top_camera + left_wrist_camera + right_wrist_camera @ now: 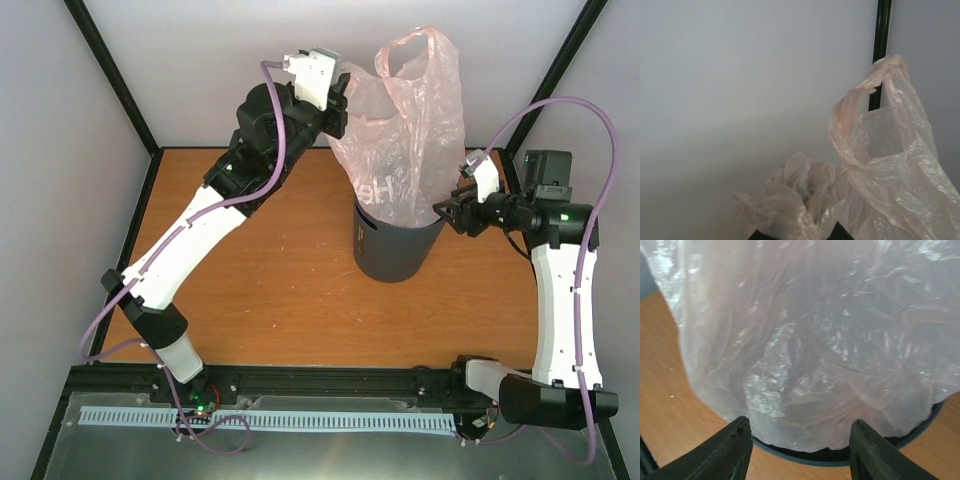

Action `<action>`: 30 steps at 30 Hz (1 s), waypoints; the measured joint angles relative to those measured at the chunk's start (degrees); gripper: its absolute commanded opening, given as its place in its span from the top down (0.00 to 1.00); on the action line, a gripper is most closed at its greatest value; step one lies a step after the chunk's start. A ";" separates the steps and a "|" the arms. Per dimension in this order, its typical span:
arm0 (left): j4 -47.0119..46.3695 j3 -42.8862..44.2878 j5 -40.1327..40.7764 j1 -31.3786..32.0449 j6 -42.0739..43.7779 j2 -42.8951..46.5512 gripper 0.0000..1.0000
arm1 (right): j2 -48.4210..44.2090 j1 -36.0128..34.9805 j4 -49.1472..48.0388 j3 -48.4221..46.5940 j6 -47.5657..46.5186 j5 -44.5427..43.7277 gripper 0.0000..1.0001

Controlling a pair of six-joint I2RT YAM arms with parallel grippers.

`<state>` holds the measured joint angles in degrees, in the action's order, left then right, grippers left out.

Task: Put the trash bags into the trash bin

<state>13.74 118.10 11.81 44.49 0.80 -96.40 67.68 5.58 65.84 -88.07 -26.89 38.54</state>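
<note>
BAG: trash bag bottom sits in trash bin, mid-table, most of it billowing above the rim | LEFT: left gripper clamped tight on the bunched handle, held high | RIGHT: right gripper half-spread, empty, at the bag's right side | FEEL: featherlight, limp, slippery, likely springy; pinch gathered folds

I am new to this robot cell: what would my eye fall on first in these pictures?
A tall pale-pink trash bag rises out of the dark grey trash bin in the middle of the table. The left gripper pinches its bunched top edge high up, while the right gripper, open, faces the bag beside the bin's rim.
</note>
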 measured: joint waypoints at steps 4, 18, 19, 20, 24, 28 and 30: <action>0.02 0.00 -1.70 0.00 -0.24 -0.46 0.99 | -0.31 -2.03 1.20 0.50 -2.45 1.62 0.49; 0.42 0.83 -10.47 0.00 -7.67 -3.08 0.99 | 11.10 -9.77 -6.21 0.68 1.57 -1.62 0.49; 0.59 1.01 -11.28 0.00 -8.41 -3.63 0.99 | 11.10 -9.77 -6.27 0.83 1.73 -1.79 0.48; 0.98 1.22 -12.46 0.00 -9.33 -4.33 0.99 | 10.80 -9.77 -6.16 0.87 1.84 -1.99 0.47; 2.25 1.25 -14.95 0.04 -11.34 -5.66 0.99 | 6.21 -9.77 -5.64 1.95 1.86 -3.89 0.43; 2.95 0.24 -15.76 0.04 -12.63 -5.60 0.99 | -0.42 -9.77 -3.82 2.14 1.70 -6.23 0.43; 2.91 -0.87 -16.04 0.04 -13.16 -5.42 0.99 | -3.02 -9.68 -3.56 2.14 2.40 -7.98 0.44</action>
<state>16.64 117.23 -4.23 44.53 -12.36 -101.82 64.66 -4.10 62.28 -85.93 -24.49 30.57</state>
